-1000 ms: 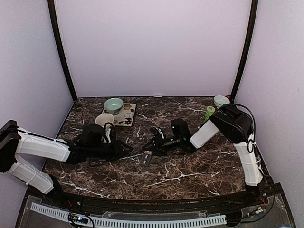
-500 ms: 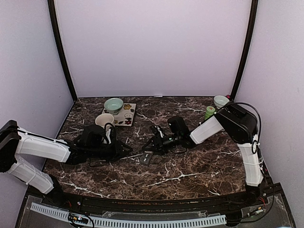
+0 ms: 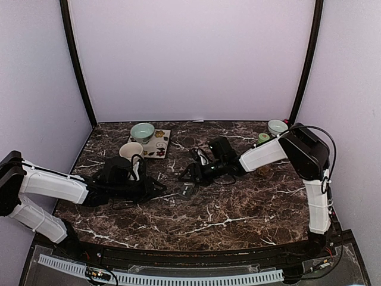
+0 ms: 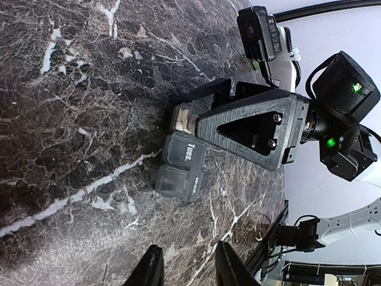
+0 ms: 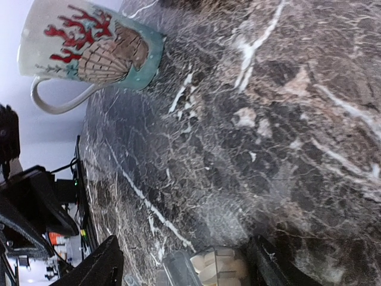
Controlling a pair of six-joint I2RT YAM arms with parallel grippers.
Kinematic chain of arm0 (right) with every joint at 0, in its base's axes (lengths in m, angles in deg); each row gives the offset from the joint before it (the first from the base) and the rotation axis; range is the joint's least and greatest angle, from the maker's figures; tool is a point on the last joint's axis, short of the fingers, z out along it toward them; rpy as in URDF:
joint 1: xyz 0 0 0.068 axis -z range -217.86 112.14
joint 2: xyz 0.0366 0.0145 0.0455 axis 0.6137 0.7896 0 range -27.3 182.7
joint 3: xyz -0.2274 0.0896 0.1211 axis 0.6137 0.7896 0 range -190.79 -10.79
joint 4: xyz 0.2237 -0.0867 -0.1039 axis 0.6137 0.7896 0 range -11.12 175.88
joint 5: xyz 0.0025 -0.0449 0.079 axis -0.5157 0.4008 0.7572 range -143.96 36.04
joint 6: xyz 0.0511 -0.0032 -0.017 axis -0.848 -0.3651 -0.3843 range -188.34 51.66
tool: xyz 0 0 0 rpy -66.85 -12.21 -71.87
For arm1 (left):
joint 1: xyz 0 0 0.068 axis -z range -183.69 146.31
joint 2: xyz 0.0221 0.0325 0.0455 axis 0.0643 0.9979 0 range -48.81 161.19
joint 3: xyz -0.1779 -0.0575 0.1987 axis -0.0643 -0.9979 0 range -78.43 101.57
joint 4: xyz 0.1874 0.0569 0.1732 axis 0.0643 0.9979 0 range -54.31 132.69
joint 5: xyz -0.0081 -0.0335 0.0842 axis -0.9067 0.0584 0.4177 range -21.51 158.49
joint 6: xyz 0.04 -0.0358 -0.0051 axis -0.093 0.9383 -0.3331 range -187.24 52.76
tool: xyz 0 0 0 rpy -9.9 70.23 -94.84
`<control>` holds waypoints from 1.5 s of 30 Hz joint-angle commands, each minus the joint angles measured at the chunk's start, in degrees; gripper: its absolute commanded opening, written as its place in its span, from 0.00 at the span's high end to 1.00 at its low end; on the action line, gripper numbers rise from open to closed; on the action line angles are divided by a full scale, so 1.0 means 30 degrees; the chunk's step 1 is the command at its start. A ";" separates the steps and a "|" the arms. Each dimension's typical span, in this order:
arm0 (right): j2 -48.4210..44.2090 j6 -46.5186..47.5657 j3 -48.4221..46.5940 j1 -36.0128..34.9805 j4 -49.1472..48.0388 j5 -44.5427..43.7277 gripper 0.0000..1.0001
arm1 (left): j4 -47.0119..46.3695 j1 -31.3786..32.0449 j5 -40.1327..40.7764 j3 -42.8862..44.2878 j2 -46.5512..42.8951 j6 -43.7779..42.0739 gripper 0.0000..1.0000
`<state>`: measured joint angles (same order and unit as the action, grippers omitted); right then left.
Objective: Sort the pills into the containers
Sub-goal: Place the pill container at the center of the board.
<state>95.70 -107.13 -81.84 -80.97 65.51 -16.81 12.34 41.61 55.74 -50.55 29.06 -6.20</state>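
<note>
Dark grey plastic strip of joined pill compartments (image 4: pixel 181 167) lies mid-table on the dark marble tabletop (image 3: pixel 238 208). Tan-yellow pills (image 5: pixel 217 265) sit in its open end compartment. Right gripper (image 5: pixel 184 244) straddles that end, fingers spread wide. Left gripper (image 4: pixel 187 259) stands near, narrowly parted, empty.

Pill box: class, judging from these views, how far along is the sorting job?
Done: the open compartment of the pill box holds tan pills. In hand: nothing; the right end effector is open over that compartment, the left end effector open nearby. Left: the Tues and Wed lids are shut, contents hidden.
</note>
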 commanded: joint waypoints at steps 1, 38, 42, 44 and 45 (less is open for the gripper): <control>0.0134 0.0915 0.0259 0.0283 0.3470 -0.2855 0.27 | -0.0023 0.0193 0.0096 -0.0189 -0.0175 -0.0394 0.67; -0.5120 -0.1407 0.2076 -0.2132 0.9945 -1.2388 0.54 | -0.0036 0.0188 0.0552 0.4122 0.5992 -0.2401 0.72; -0.4463 -0.1542 0.1082 -0.2432 1.0512 -1.2610 0.65 | 0.0850 0.0110 0.0828 0.4814 0.6425 -0.2887 0.74; -0.4115 -0.1544 0.0560 -0.2508 1.0862 -1.2700 0.68 | 0.1132 0.0106 0.0970 0.4963 0.6557 -0.3047 0.74; -0.3892 -0.1504 0.0273 -0.2527 1.1093 -1.2748 0.70 | 0.1237 0.0091 0.1032 0.5028 0.6633 -0.3135 0.75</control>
<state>81.49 -110.98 -77.18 -87.90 96.20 -52.94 12.88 42.22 57.33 -37.13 48.47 -13.13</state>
